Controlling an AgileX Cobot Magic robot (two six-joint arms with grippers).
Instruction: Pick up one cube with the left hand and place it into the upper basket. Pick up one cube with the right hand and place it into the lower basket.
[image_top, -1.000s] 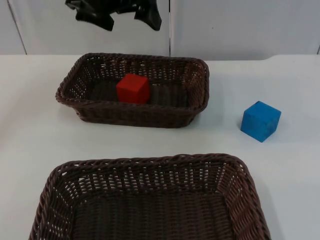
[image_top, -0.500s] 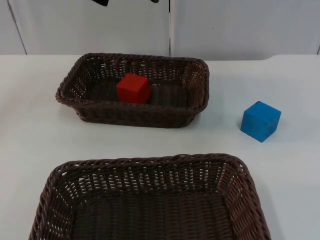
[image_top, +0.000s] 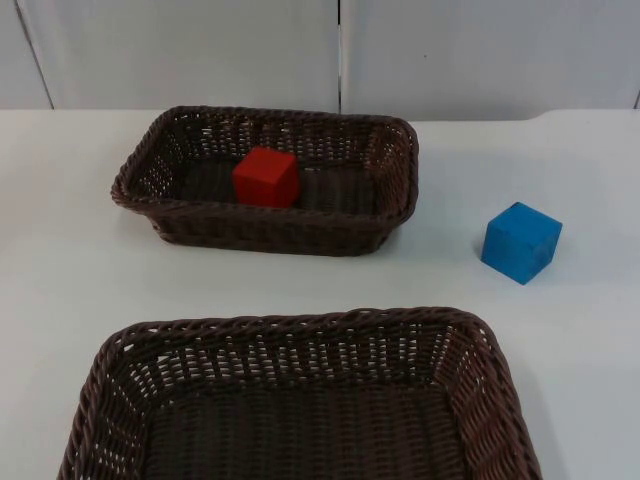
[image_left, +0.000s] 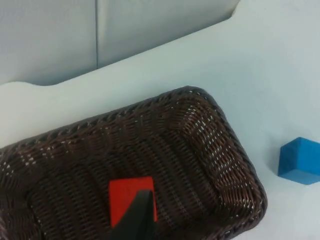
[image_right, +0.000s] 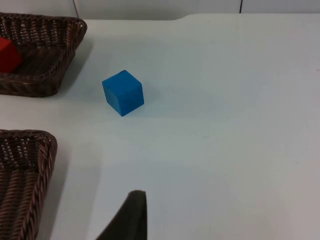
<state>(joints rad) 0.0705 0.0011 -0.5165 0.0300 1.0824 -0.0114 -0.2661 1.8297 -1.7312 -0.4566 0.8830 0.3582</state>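
A red cube (image_top: 266, 177) lies inside the upper wicker basket (image_top: 270, 225), left of its middle. A blue cube (image_top: 521, 242) sits on the white table to the right of that basket. The lower wicker basket (image_top: 300, 322) at the front holds nothing. My left gripper (image_left: 137, 220) hangs high above the upper basket (image_left: 225, 145), over the red cube (image_left: 120, 197). My right gripper (image_right: 131, 217) waits above the table, well short of the blue cube (image_right: 123, 92).
The grey partition wall (image_top: 340, 50) closes the table behind the upper basket. Bare white table top (image_right: 225, 125) spreads around the blue cube and between the two baskets.
The left gripper rose out of the top view above the upper basket. The cubes and both baskets have not moved.
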